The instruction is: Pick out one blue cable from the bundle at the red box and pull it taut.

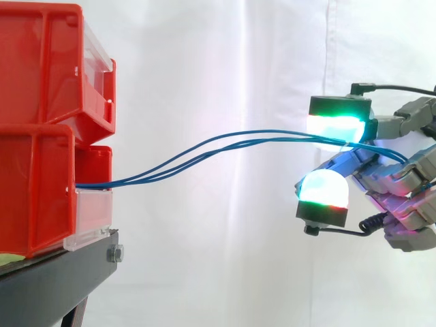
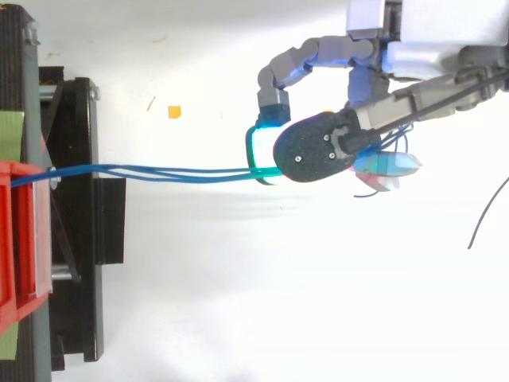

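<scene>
Ends of blue cables (image 2: 175,173) behind hand (image 2: 318,147)

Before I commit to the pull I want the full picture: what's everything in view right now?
blue cables: at least two strands, blue, running from the lower bin's front to the fingers
red bins: two, red, stacked at the left on the stand
label holder: one, clear, on the lower bin's front
stand: one, black, under the bins
bolt: one, silver, on the stand's front edge
scrap: one, orange, on the white surface between stand and hand
curtain: one, white, behind everything
hand: one, grey, at the right
fingers: curled on the blue cables, pads glowing green and white
</scene>
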